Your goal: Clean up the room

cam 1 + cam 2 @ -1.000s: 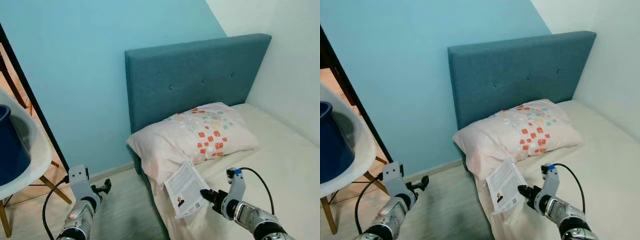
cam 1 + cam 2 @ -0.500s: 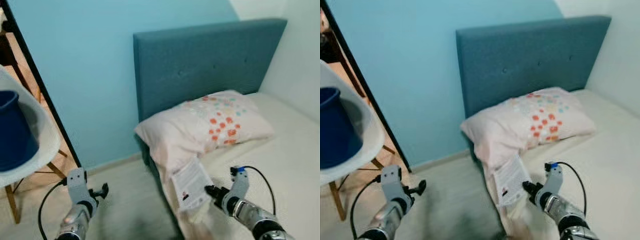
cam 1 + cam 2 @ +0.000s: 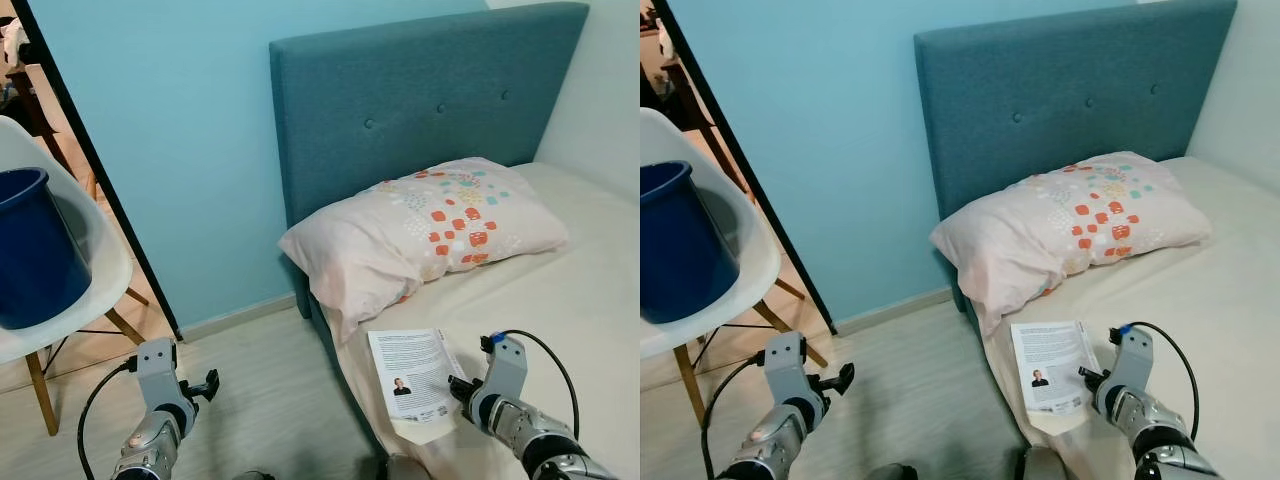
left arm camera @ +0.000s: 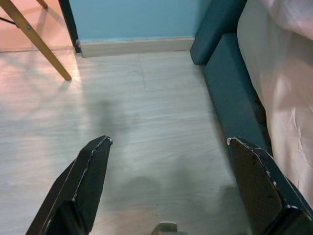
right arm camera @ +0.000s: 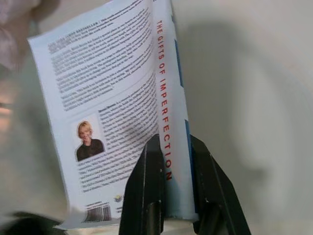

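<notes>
A white paperback book [image 3: 415, 372] lies back cover up near the bed's left edge, below the pillow. My right gripper [image 3: 459, 386] is shut on the book [image 5: 122, 117] at its spine, one black finger [image 5: 145, 191] on the cover and the other on the far side. My left gripper [image 3: 203, 385] hangs low over the wooden floor beside the bed, its fingers [image 4: 88, 171] wide open with nothing between them.
A patterned pillow [image 3: 430, 230] rests against the teal headboard [image 3: 420, 100]. A white chair [image 3: 70, 300] holding a blue bucket [image 3: 30, 250] stands at the left by a dark door frame [image 3: 100, 180]. The teal bed frame [image 4: 230, 98] borders the floor.
The camera has shifted, so the bed sits further right and higher. The book has dropped from a raised tilt to lying flatter on the mattress, still held by my right gripper.
</notes>
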